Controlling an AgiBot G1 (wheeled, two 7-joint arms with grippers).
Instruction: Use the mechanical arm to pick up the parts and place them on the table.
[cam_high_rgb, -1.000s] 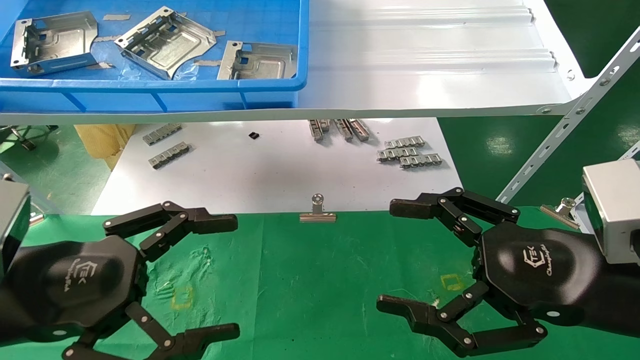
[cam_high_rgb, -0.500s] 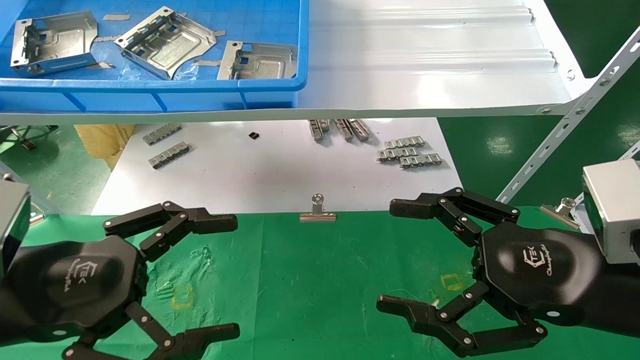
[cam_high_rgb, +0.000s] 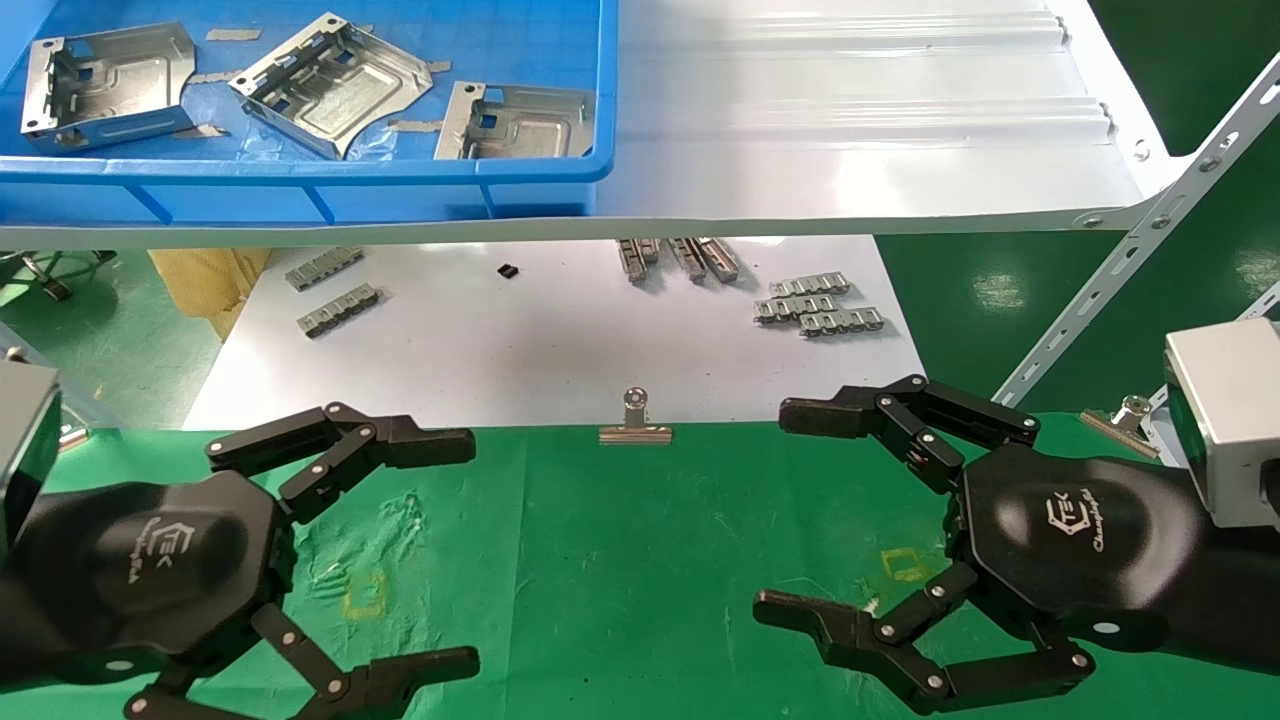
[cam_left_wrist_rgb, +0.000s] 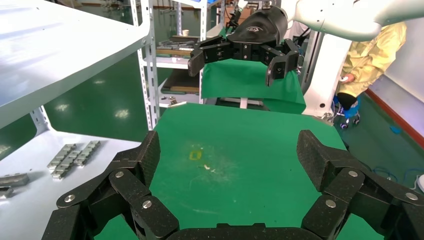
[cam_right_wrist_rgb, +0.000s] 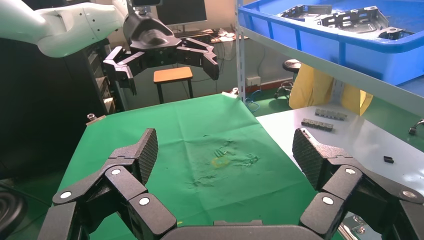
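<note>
Three silver sheet-metal parts lie in a blue bin (cam_high_rgb: 300, 185) on the white shelf at the upper left: one at the left (cam_high_rgb: 105, 85), one in the middle (cam_high_rgb: 335, 85), one at the right (cam_high_rgb: 515, 122). They also show in the right wrist view (cam_right_wrist_rgb: 350, 15). My left gripper (cam_high_rgb: 450, 550) hovers open and empty over the green table (cam_high_rgb: 640, 560) at the lower left. My right gripper (cam_high_rgb: 790, 515) hovers open and empty over it at the lower right. Both point toward the table's middle, roughly level with the bin.
A white board (cam_high_rgb: 540, 330) behind the table holds small segmented metal strips (cam_high_rgb: 815, 305). A silver binder clip (cam_high_rgb: 636, 420) sits on the table's far edge. The white shelf (cam_high_rgb: 850, 130) overhangs the board, with a slanted metal brace (cam_high_rgb: 1130, 260) at the right.
</note>
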